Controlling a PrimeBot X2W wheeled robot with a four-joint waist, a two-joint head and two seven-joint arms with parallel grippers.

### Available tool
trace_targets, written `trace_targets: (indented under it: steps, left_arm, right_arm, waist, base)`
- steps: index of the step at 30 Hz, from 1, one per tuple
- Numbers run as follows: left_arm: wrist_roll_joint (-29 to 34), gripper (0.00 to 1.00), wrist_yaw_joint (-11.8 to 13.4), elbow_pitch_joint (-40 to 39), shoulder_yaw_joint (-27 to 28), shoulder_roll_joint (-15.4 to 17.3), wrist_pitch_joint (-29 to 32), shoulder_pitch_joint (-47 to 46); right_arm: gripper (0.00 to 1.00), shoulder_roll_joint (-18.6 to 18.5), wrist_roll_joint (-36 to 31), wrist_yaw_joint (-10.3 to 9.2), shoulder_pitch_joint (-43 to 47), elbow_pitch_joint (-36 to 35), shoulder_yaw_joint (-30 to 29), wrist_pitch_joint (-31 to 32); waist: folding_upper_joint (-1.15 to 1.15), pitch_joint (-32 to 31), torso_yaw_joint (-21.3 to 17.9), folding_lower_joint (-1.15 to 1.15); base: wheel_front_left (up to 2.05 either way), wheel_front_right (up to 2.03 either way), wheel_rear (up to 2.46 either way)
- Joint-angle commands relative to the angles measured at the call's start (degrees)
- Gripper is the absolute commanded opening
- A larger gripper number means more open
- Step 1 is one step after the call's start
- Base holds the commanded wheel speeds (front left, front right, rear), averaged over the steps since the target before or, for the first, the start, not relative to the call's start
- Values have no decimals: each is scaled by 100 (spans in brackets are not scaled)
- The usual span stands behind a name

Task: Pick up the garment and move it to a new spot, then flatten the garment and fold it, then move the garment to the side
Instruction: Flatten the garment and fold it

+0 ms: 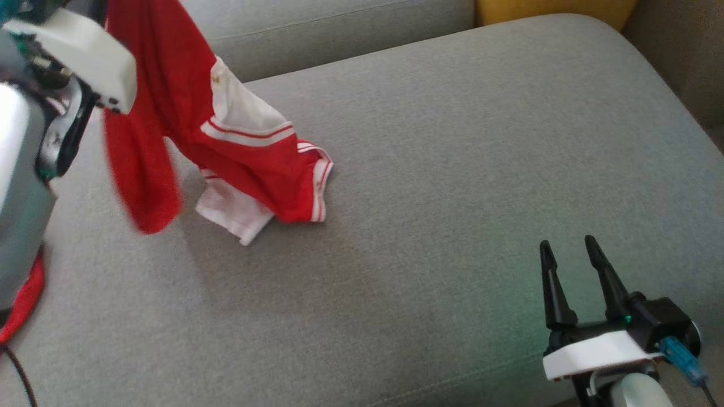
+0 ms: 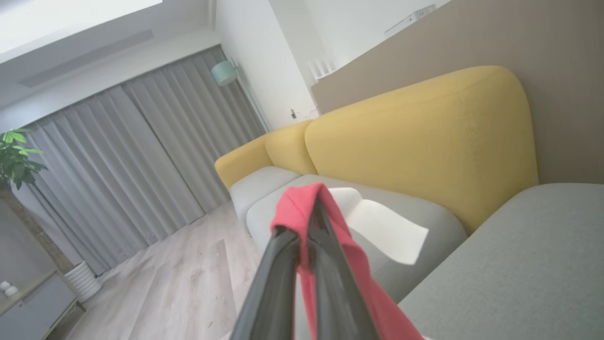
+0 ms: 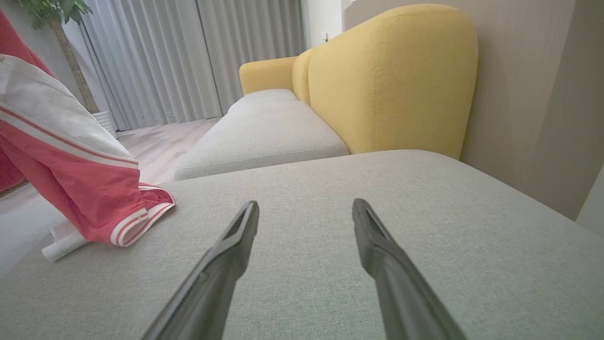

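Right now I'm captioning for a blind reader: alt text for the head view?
A red-and-white garment hangs from the upper left, its lower end crumpled on a grey sofa cushion. The right end effector sits open at lower right.

I face grey sofa seat (image 1: pixel 452 169), yellow backrest (image 3: pixel 391 80), grey curtains (image 2: pixel 141 156), pale wood floor (image 2: pixel 188 283), plant (image 2: pixel 16 156).

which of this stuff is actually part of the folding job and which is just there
In the job: red and white garment, partly lifted; left end effector, shut on it; right end effector, open; grey seat cushion under it.
Just there: yellow backrest; grey curtains; potted plant.
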Motion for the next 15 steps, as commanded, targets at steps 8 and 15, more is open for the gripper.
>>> trace_targets:
  steps: [8,15]
  left_arm:
    - [-237,0,-308,46,-49,-1,-114,156]
    - [-897,0,-455,-1145,-189,596,889,1438]
  right_arm:
    - [100,-37,6,-4,81,-188,-150,-62]
    - [100,-37,29,-4,345,-237,-323,-62]
  waist:
    - [0,-186,39,0]
    - [0,-287,641,0]
  base:
    - [0,0,0]
    - [0,0,0]
